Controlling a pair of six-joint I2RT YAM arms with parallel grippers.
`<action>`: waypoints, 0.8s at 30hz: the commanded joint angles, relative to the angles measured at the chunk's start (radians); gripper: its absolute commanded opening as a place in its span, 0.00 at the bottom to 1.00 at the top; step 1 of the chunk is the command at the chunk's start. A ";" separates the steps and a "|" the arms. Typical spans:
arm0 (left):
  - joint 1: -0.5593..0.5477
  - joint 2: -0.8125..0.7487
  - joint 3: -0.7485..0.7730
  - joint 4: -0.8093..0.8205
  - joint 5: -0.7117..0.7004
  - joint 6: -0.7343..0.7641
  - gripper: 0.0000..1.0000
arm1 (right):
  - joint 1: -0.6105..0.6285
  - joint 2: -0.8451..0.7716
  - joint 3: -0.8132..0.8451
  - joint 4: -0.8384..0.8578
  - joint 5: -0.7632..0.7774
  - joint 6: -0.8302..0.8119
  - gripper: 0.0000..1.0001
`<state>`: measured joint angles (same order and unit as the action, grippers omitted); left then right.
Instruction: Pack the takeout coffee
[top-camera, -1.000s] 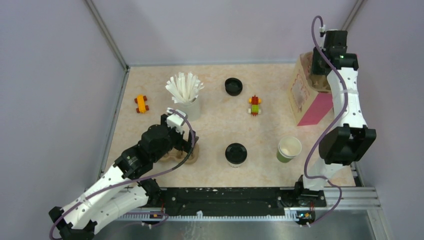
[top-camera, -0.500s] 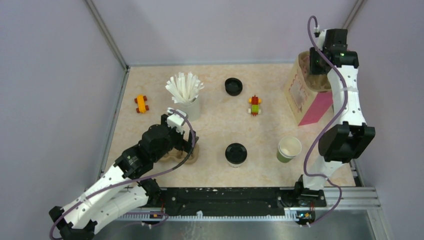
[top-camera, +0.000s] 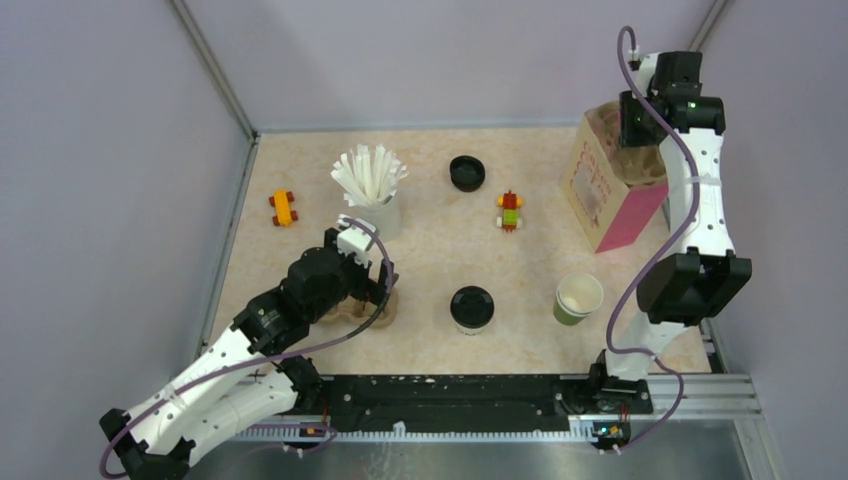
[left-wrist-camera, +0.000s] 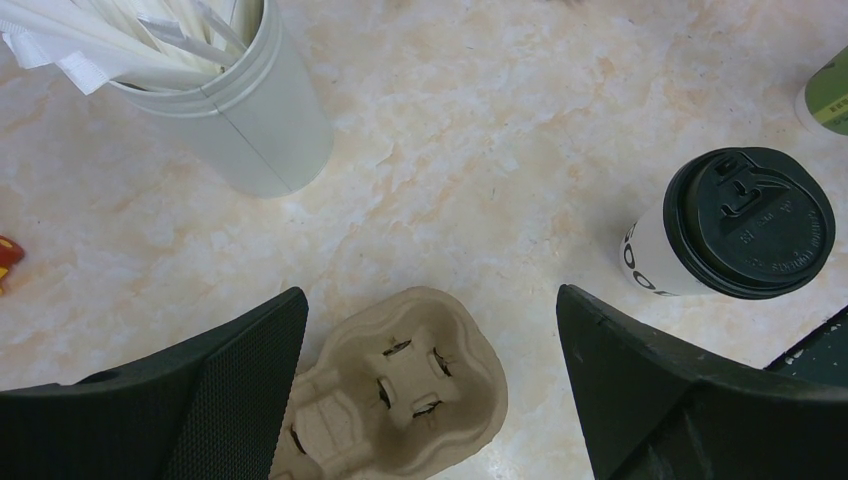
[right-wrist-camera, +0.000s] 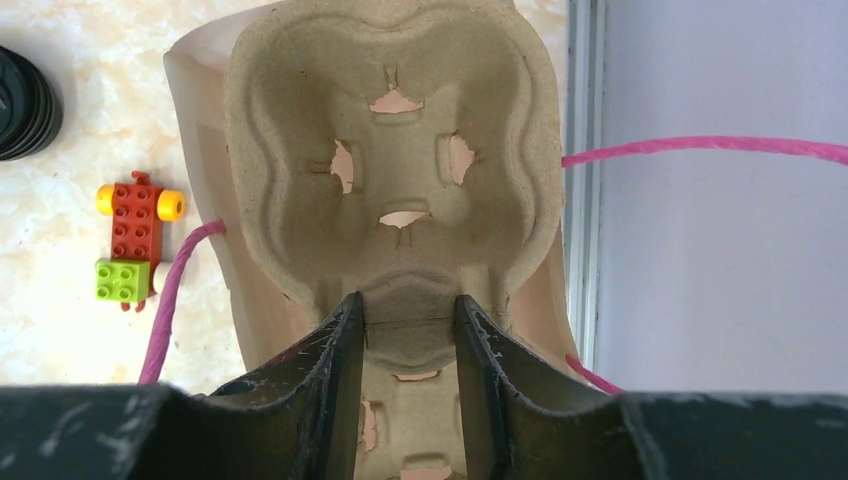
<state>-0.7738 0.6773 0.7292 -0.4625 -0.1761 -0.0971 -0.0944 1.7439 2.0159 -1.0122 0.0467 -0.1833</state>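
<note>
Near left: left gripper (left-wrist-camera: 430, 298), jaws wide apart, hangs over 1 pulp tray (left-wrist-camera: 400, 395). The coffee (top-camera: 471, 308) stands near center, untouched. Far right: right gripper (right-wrist-camera: 408, 305), clamped on a 2nd tray (right-wrist-camera: 400, 150), holds it at the bag (top-camera: 598, 195) mouth. Likely step: seating this tray. The next move calls for a clean release.

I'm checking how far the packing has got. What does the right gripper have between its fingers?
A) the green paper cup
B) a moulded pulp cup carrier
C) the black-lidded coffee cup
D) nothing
B: in the right wrist view the right gripper is pinched on a ridge of the pulp cup carrier, at the open top of the paper bag. The lidded coffee stands apart on the table.
</note>
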 joint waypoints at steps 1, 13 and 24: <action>-0.002 0.003 0.002 0.047 -0.009 0.008 0.99 | -0.012 0.007 0.067 -0.058 -0.042 -0.007 0.34; -0.001 0.011 0.003 0.050 -0.004 0.008 0.99 | -0.022 0.050 0.123 -0.168 -0.124 -0.018 0.36; -0.001 0.030 0.001 0.055 -0.007 0.011 0.99 | -0.013 0.063 0.139 -0.196 -0.054 -0.108 0.37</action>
<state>-0.7738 0.6926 0.7288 -0.4622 -0.1761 -0.0971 -0.1089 1.8240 2.1662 -1.2060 -0.0448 -0.2272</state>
